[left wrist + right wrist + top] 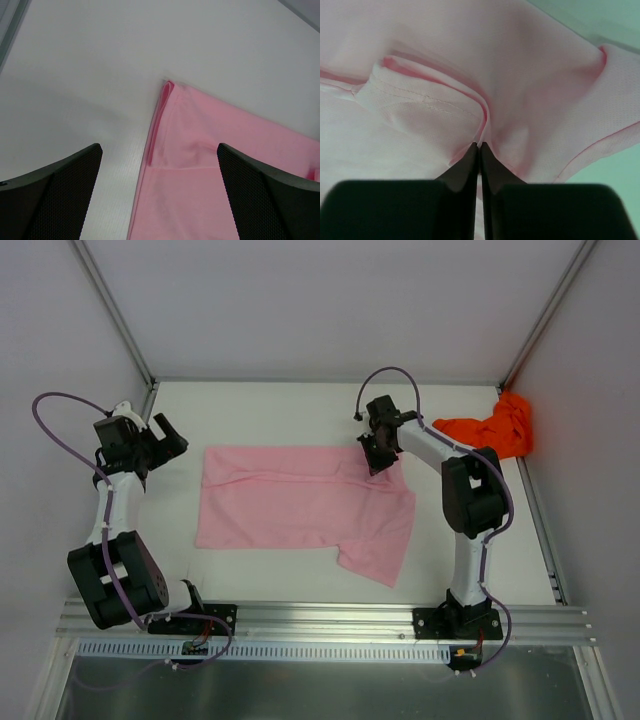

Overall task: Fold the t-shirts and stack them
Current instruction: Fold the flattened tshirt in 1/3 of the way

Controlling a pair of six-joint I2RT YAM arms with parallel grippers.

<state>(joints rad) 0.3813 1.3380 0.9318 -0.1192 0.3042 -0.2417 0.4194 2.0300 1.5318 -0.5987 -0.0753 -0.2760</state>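
The pale pink t-shirt point(300, 505) lies spread on the white table, partly folded, with one sleeve hanging toward the front right. My right gripper point(378, 455) is shut on a pinch of a fold in its upper right part; the right wrist view shows pink cloth point(445, 95) bunched between the closed fingertips point(471, 159). My left gripper point(160, 445) is open and empty, to the left of the shirt's upper left corner point(167, 90). The orange-red t-shirt point(497, 427) sits crumpled at the far right corner.
White walls with metal frame posts point(115, 310) close in the table on three sides. A metal rail point(320, 618) runs along the near edge by the arm bases.
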